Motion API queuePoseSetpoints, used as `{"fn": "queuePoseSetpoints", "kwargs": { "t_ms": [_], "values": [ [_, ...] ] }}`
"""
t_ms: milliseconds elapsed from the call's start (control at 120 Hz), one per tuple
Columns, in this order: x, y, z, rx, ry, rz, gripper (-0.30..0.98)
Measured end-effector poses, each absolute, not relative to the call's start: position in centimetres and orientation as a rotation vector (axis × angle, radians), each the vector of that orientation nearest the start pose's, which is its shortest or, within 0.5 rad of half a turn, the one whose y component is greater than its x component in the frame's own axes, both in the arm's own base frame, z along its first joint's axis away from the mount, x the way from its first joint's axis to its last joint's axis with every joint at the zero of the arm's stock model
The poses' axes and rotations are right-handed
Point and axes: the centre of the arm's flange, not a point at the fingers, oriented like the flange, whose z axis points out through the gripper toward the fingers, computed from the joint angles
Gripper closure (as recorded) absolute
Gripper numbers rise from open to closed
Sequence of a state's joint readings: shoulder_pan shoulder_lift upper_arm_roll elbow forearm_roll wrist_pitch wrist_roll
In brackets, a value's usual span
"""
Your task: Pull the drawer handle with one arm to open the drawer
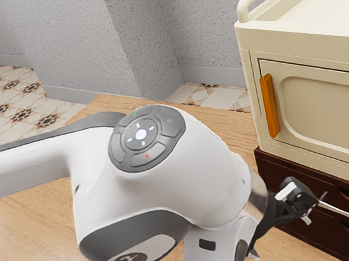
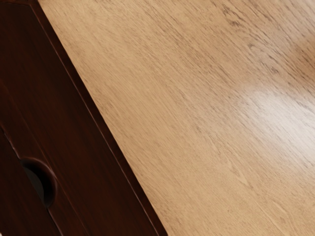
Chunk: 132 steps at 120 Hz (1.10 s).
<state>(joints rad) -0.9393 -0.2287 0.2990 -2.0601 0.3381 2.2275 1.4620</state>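
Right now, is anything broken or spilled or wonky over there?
Nothing stands out to me. The cream cabinet sits upright on the dark brown drawers, and its orange handle looks straight. The pale patch on the wood looks like shining light, not a spill.

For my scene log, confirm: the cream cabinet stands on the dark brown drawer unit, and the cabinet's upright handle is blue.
Wrong colour: the exterior view shows an orange handle, upright on the cream cabinet, which stands on the dark drawer unit.
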Motion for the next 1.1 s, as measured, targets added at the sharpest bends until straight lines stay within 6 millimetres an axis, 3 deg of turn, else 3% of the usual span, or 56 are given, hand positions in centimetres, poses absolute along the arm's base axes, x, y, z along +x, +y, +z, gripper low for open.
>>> {"fn": "queuePoseSetpoints", "kwargs": {
  "t_ms": [333,517,1100],
  "values": [
    [45.2,-32.7,59.0,-1.17,2.425,-0.453,0.0],
    [45.9,-33.9,57.6,-1.169,2.43,-0.427,0.0],
    [47.6,-33.7,55.6,-1.204,2.409,-0.406,0.0]
  ]
}}
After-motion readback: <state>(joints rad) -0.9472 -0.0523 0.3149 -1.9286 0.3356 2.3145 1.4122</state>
